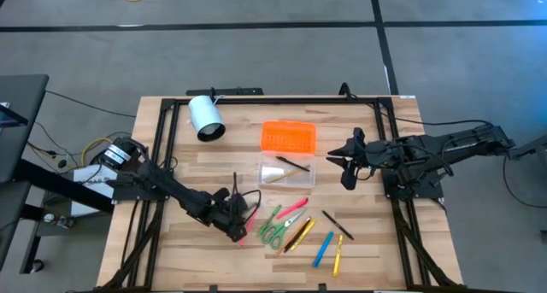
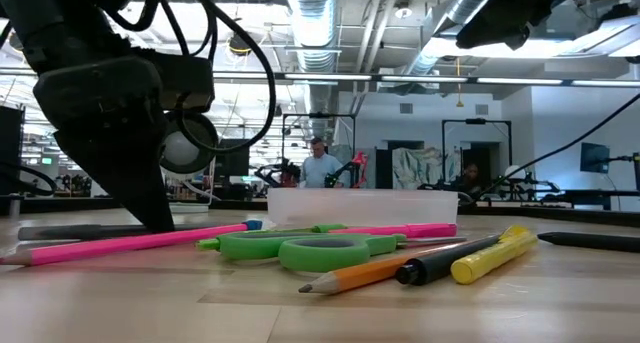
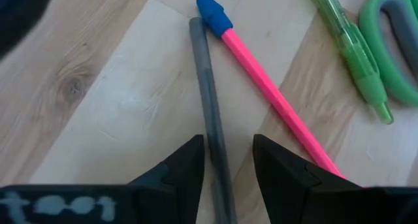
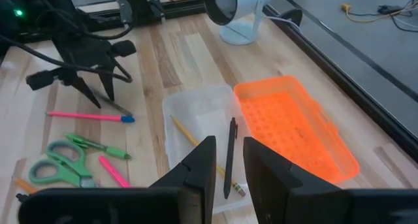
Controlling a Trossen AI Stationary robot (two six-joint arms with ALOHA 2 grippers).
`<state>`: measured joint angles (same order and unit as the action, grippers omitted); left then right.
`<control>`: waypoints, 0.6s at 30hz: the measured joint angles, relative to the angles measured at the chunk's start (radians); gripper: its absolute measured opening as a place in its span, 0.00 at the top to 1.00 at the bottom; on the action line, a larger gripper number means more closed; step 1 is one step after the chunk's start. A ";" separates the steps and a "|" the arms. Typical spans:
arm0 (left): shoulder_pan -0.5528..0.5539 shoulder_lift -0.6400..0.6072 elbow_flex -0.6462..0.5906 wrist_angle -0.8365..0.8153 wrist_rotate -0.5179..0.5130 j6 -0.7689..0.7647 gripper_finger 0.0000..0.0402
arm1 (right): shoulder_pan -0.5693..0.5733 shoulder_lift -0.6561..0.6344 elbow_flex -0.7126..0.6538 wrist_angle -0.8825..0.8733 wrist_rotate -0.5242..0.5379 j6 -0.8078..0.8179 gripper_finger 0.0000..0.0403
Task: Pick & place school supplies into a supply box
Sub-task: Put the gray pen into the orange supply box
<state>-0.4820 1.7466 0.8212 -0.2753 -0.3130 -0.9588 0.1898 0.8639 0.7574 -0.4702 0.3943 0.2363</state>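
No readable text, labels, or signs except white handwritten lettering on the left gripper.

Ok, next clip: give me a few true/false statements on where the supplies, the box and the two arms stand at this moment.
1. The left gripper is down at the table with its fingers astride a grey pen. True.
2. The clear box is empty. False: a pencil and a dark pen already lie in it.
3. The orange lid lies off the box, beside it. True.
4. The green scissors are in the right gripper. False: they lie on the table; that gripper holds nothing.
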 joint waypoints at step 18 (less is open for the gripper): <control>-0.009 0.000 0.001 -0.108 0.015 -0.035 0.89 | 0.000 0.000 0.000 0.000 0.001 0.009 0.82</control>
<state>-0.4911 1.7462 0.8227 -0.3833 -0.2977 -0.9939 0.1898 0.8639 0.7574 -0.4698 0.3954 0.2455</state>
